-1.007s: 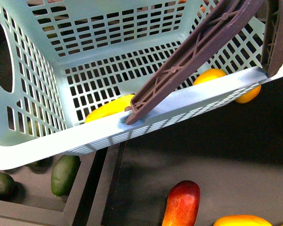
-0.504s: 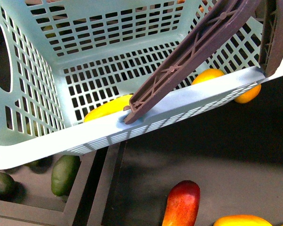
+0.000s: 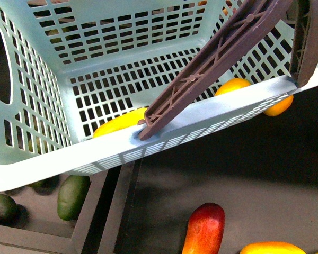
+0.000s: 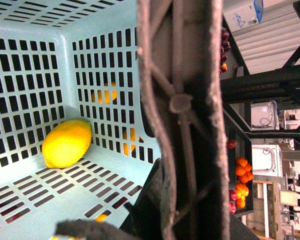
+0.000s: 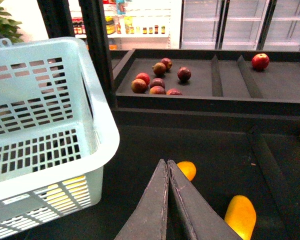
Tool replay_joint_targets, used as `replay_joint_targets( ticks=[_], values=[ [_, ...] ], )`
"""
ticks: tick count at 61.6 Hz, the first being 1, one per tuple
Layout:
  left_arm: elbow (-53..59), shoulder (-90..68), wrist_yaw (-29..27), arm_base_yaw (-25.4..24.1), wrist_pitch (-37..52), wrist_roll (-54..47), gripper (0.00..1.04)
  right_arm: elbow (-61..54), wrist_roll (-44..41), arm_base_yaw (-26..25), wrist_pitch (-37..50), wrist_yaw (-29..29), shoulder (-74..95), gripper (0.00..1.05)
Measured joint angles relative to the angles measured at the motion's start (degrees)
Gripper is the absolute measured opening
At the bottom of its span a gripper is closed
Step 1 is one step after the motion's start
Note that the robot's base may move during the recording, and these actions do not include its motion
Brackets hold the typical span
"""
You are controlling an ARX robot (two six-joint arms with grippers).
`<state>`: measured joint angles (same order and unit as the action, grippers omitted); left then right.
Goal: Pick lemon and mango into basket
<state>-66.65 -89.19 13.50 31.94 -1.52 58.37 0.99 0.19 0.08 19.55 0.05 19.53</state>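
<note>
The pale teal slotted plastic basket (image 3: 53, 159) is sitting slightly further left than half a second ago, its brown swing handle (image 3: 212, 58) leaning across the rim. The small oval yellow lemon (image 4: 66, 143) is lying on the basket floor against a wall; the elongated yellow mango (image 3: 119, 123) is lying inside too. The right claw (image 5: 168, 167) is hanging pressed closed and empty outside the basket, well apart from both. I cannot tell the left claw's state.

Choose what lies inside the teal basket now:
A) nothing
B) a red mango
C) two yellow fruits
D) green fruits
C: the front view shows a long yellow mango and a smaller lemon on the basket floor behind the near rim.
</note>
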Motion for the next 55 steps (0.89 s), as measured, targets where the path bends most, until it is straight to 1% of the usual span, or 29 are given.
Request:
replay_joint_targets(
  ticks=[10,31,35,37,48,50,52,55],
  values=[
    [0.00,0.00,0.00,0.00,0.02,0.00,0.05,0.00,0.00,0.00,-3.98,0.00,-4.02,0.02],
    [0.00,0.00,-0.02,0.00,0.02,-0.02,0.05,0.00,0.00,0.00,-9.38,0.00,-9.35,0.02],
    [0.00,0.00,0.02,0.00,0.00,-0.02,0.05,0.00,0.00,0.00,-16.94,-0.07,-15.02,0.02],
    [0.00,0.00,0.02,-0.02,0.02,-0.02,0.05,0.00,0.00,0.00,-18.84,0.02,-17.55,0.02],
    [0.00,0.00,0.02,0.00,0.02,-0.02,0.05,0.00,0.00,0.00,-19.41,0.04,-19.06,0.02],
    [0.00,-0.02,0.02,0.00,0.00,0.04,0.05,0.00,-0.07,0.00,-19.41,0.04,-19.10,0.03],
    [0.00,-0.02,0.02,-0.02,0.00,0.13,0.05,0.00,-0.02,0.00,-19.41,0.04,-19.12,0.10],
    [0.00,-0.02,0.00,0.00,0.00,0.13,0.05,0.00,-0.02,0.02,-19.41,0.04,-19.15,0.17]
  ],
)
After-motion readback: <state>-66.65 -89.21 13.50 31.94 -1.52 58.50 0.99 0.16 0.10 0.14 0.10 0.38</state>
